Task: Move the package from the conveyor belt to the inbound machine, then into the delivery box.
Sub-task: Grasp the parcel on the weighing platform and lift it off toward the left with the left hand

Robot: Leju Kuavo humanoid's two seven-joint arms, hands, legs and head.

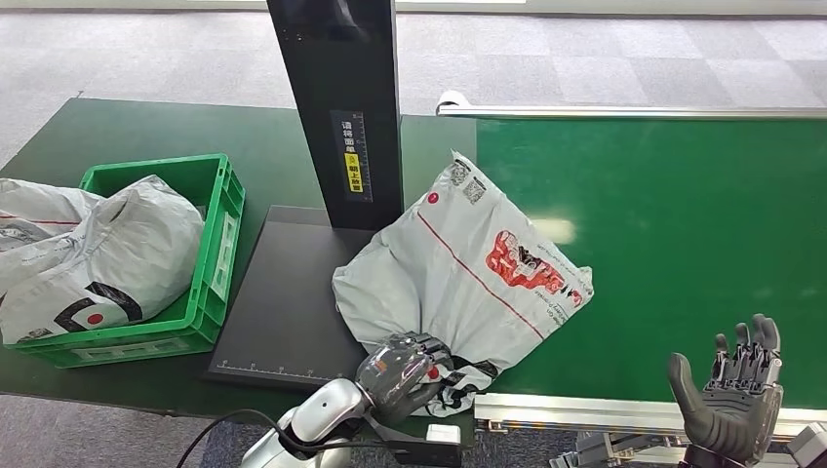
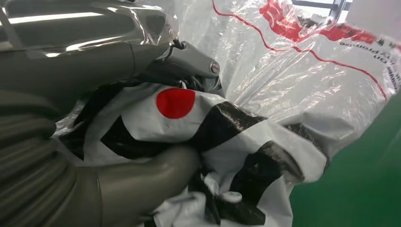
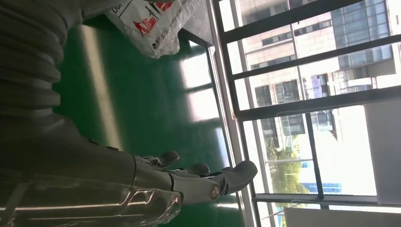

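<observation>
While the left hand [image 1: 405, 366] grips the package's [image 1: 468, 263] near end, its length running far-right over the black scanner plate [image 1: 278, 292], the right hand [image 1: 731, 395] hovers open and empty.

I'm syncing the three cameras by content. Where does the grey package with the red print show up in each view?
Head view: the package lies centre, half on the black machine platform, half on the green belt, its near corner gripped by the left hand.
Left wrist view: package close up, bunched in the fingers.
Right wrist view: one corner at the top edge.
Shared landmark: the green belt.
</observation>
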